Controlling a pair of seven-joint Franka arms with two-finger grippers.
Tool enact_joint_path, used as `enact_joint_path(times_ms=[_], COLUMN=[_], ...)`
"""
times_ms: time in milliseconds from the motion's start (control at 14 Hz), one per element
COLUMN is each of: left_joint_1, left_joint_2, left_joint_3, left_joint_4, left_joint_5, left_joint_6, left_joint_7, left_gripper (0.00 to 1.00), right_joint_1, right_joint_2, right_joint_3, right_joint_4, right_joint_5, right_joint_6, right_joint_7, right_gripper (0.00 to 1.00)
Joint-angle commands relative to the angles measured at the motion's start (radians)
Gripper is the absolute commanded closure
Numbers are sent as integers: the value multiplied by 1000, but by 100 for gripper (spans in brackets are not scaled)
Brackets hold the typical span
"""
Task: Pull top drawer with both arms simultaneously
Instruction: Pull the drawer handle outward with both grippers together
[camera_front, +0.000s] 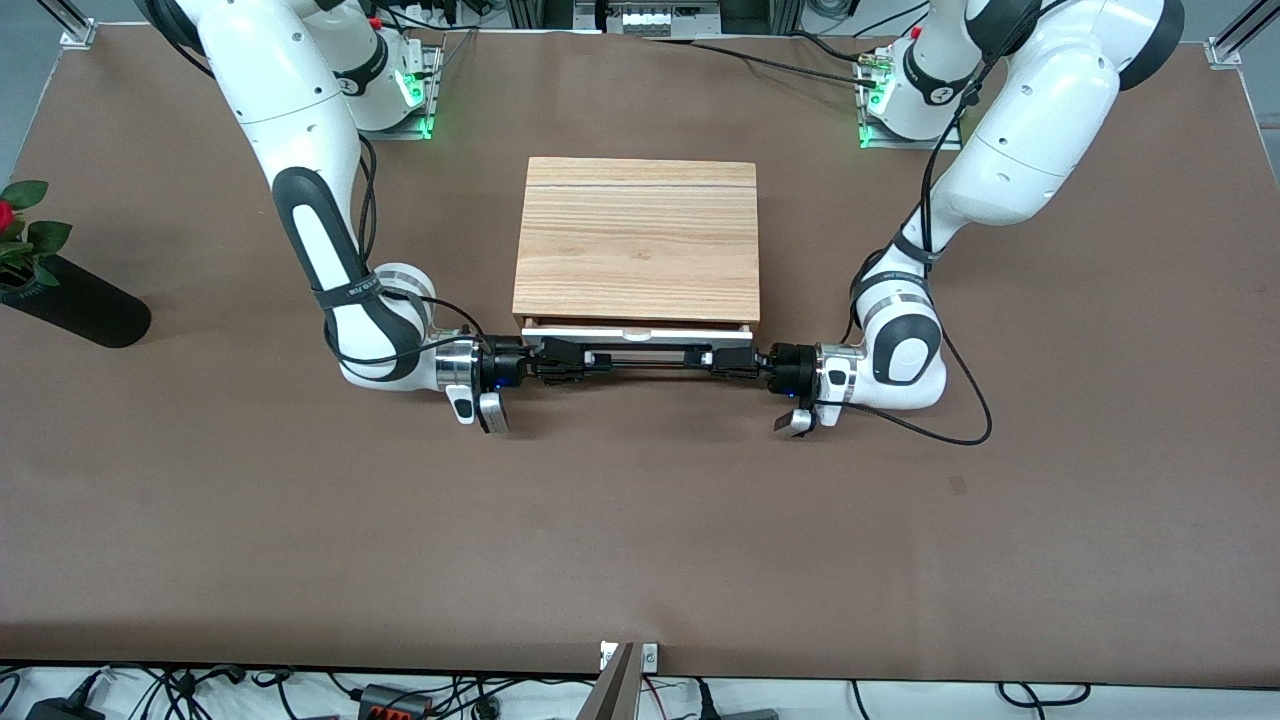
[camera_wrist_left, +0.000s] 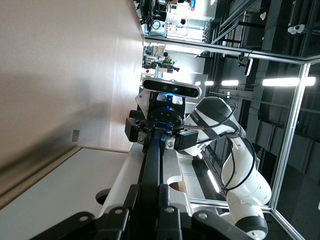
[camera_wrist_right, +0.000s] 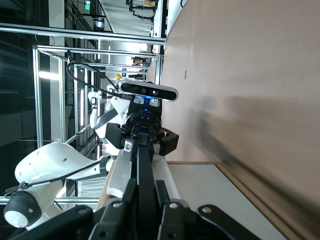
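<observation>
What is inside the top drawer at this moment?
The top drawer is open only a crack under the cabinet, so a thin strip of light wood shows; any contents stay covered. The left gripper and right gripper are shut on its handle.

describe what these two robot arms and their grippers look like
Both arms, the left arm and right arm, are glossy white jointed shells with black joint bands, silver wrist rings and loose black cables. The left gripper and right gripper are small, black and two-fingered, with black-fronted wrist cameras.
</observation>
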Motion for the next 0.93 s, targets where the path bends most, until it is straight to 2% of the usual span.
enact_joint_path(times_ms=[0,571,857], left_joint_1=[-23,-33,-33], left_joint_2=[5,32,48], left_joint_3=[-17,-15,-8], left_joint_4=[26,88,108], left_joint_5=[-37,-34,-30], left_joint_6=[-8,26,32], left_joint_7=[-30,-84,-102], left_gripper=[83,83,83], right_joint_1=[22,10,11], right_joint_2=[46,121,126], right_joint_3=[12,6,6], right_joint_4=[109,264,276], right_joint_5=[17,15,15], right_joint_6=[65,106,138], right_joint_7=[1,7,7], right_gripper=[97,96,95])
